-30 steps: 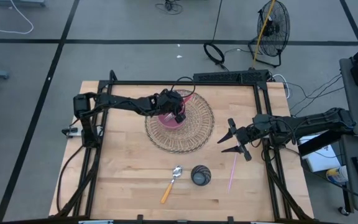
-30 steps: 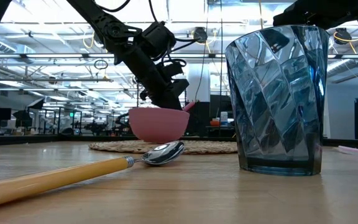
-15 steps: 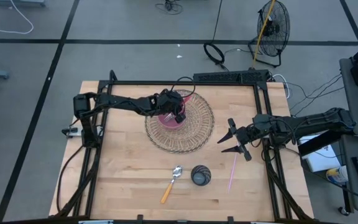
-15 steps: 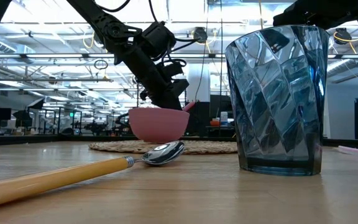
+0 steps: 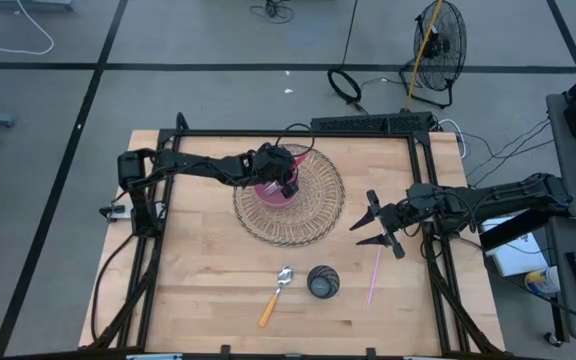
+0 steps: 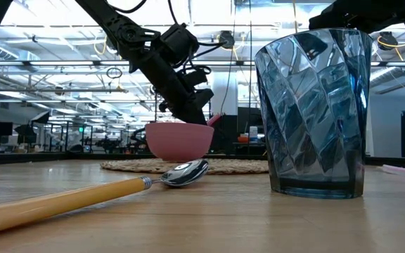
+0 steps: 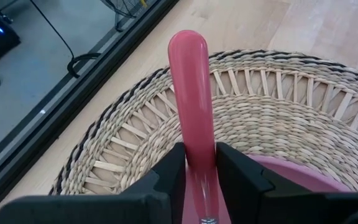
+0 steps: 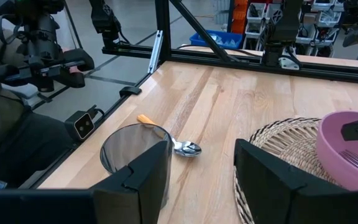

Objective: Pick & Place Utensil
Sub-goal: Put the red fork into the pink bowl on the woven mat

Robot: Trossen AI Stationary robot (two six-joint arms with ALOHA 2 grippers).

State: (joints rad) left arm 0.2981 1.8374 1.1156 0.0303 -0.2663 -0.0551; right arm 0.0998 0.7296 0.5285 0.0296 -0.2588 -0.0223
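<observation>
Holding a pink utensil (image 7: 191, 93) by its handle, the left gripper (image 5: 286, 180) sits over the pink bowl (image 6: 179, 140) on the round woven mat (image 5: 313, 215). In the left wrist view I read both fingers pressed against the handle, so the jaws are clamped on it. The working end is hidden below the fingers; in the right wrist view, tines seem to rest inside the bowl, but I cannot confirm this. I judge the pick complete and the placement into the bowl nearly finished: release and withdrawal remain.

The right gripper (image 5: 376, 226) waits above the table's right side with its jaws partly open and nothing between them.

The surface is a light wooden table (image 5: 198, 270) inside a black frame. Near the front edge lie a spoon with an orange handle (image 5: 275, 296), a blue faceted glass tumbler (image 6: 313, 112) just beside it, and a thin pink straw-like stick (image 5: 374, 277). Beyond the table I see a grey floor, a standing fan (image 5: 438, 45) and cables.
</observation>
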